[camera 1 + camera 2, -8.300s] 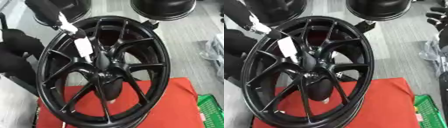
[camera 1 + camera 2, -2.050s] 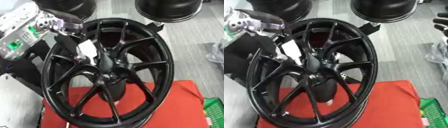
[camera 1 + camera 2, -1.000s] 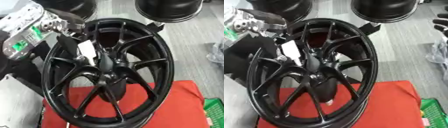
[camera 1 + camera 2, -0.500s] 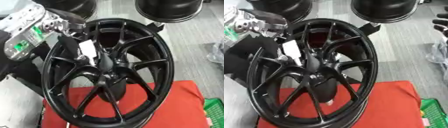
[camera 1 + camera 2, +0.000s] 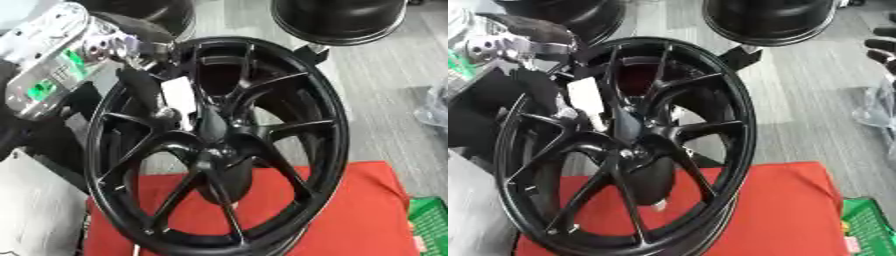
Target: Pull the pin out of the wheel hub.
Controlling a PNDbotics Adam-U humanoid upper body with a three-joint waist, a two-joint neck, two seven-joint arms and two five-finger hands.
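At the upper left of the face-up black wheel (image 5: pixel 219 145), the left hand (image 5: pixel 144 82) reached through the spokes toward the hub (image 5: pixel 210 157), beside a white tag (image 5: pixel 178 97). Whether its fingers gripped the pin I cannot tell; extraction looked unfinished.

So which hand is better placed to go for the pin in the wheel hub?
Probably the left hand: it already reaches in over the black wheel's upper-left spokes, close to the hub. The right hand shows only at the right edge of the right eye view.
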